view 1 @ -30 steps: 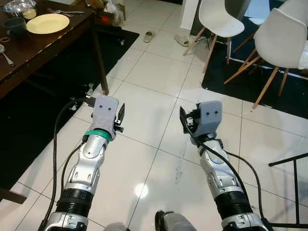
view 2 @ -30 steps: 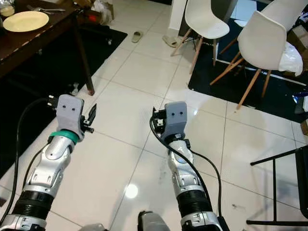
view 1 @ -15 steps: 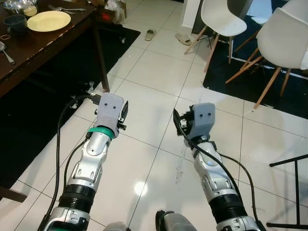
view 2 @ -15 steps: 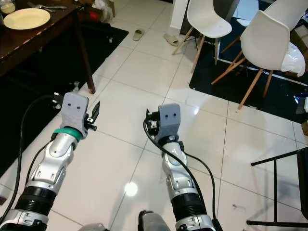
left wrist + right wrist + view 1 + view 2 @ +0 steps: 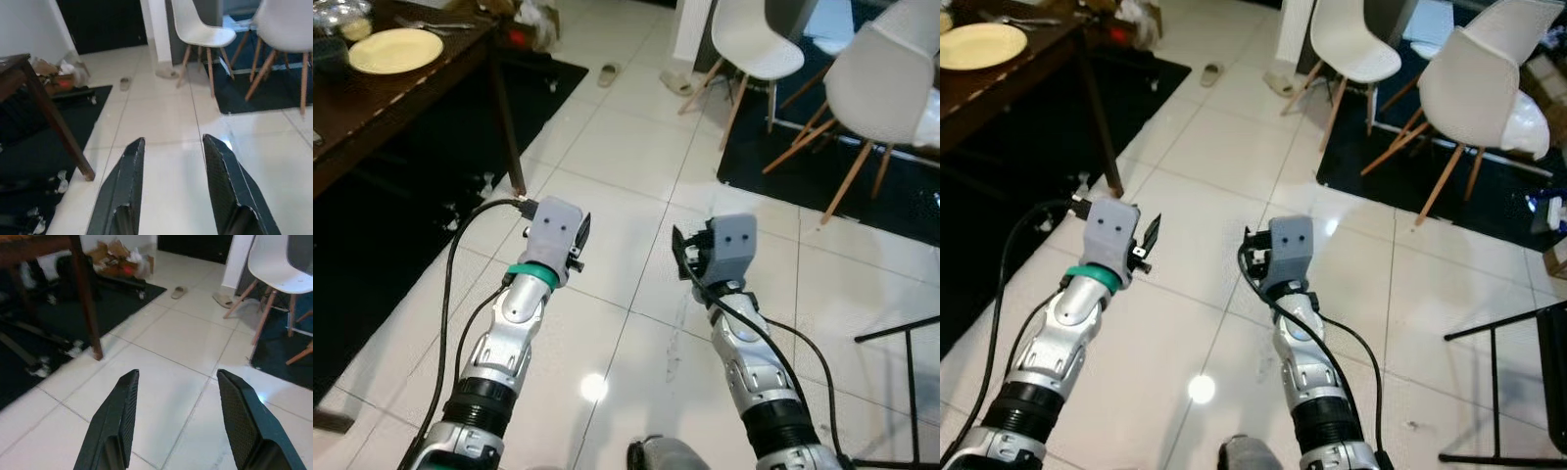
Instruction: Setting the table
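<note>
A dark wooden table (image 5: 406, 93) stands at the far left, with a yellow plate (image 5: 395, 49) on it. A metal bowl (image 5: 340, 14) and some cutlery (image 5: 435, 22) lie behind the plate. Both arms are held out low over the white tiled floor, well away from the table. My left gripper (image 5: 171, 147) is open with nothing between its fingers, and it points toward the table leg (image 5: 58, 132) and the chairs. My right gripper (image 5: 176, 377) is also open and empty, over bare tiles.
Two white chairs (image 5: 759, 44) with wooden legs stand on a dark rug (image 5: 822, 166) at the far right. A black rug (image 5: 401, 225) lies under the table. A pair of slippers (image 5: 607, 72) lies on the tiles far ahead. A black metal frame (image 5: 911, 392) is at the right edge.
The whole view has shifted slightly, so the camera moved. Both arms stay held out in front, open and empty; the left gripper now sits a little nearer the middle.
</note>
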### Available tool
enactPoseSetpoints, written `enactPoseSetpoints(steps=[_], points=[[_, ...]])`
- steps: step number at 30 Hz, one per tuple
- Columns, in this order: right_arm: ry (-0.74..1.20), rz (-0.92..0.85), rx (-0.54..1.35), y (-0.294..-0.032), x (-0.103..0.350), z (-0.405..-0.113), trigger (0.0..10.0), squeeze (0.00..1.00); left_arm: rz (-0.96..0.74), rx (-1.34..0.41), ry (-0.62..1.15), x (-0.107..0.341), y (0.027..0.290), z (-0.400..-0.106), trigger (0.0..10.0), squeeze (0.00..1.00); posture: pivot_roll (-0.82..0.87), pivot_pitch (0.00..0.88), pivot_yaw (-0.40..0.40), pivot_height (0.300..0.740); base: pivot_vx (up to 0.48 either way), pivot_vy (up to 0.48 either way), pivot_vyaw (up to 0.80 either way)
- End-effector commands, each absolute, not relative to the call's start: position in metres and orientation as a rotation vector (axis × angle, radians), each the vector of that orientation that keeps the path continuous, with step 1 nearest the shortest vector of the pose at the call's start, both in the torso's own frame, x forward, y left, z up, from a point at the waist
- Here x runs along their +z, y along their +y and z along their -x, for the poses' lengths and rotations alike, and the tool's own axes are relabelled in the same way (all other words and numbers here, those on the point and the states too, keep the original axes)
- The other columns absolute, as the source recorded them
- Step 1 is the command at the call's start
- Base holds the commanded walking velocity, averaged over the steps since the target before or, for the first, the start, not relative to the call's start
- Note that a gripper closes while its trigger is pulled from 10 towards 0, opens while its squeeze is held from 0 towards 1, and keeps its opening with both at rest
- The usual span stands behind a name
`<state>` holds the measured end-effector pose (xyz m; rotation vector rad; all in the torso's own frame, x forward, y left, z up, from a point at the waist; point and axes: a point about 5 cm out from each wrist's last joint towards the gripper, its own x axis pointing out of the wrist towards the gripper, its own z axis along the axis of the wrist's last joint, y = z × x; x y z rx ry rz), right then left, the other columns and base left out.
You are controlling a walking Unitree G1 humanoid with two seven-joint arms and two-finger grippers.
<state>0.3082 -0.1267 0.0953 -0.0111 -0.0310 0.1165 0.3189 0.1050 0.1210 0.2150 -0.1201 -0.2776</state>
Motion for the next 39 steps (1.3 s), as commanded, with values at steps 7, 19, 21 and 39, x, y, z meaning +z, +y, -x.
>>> enactPoseSetpoints(steps=[7,19,21,39], points=[[-0.06,0.01,0.102,-0.13,0.105,-0.313,10.0,0.0,-0.225,-0.274,-0.103,0.115,0.112,-0.317,10.0,0.0,0.0,0.0,0.026,0.74,0.441,0.0,0.0],[-0.051,0.005,0.072,-0.137,0.104,-0.313,10.0,0.0,-0.221,-0.313,-0.123,0.116,0.104,-0.316,10.0,0.0,0.0,0.0,0.029,0.74,0.433,0.0,0.0],[-0.05,0.005,0.073,-0.136,0.104,-0.313,10.0,0.0,-0.223,-0.318,-0.126,0.117,0.103,-0.316,10.0,0.0,0.0,0.0,0.029,0.74,0.442,0.0,0.0],[-0.042,0.004,0.075,-0.136,0.102,-0.312,10.0,0.0,-0.225,-0.347,-0.141,0.118,0.096,-0.316,10.0,0.0,-0.01,0.0,0.028,0.74,0.432,0.0,0.0]])
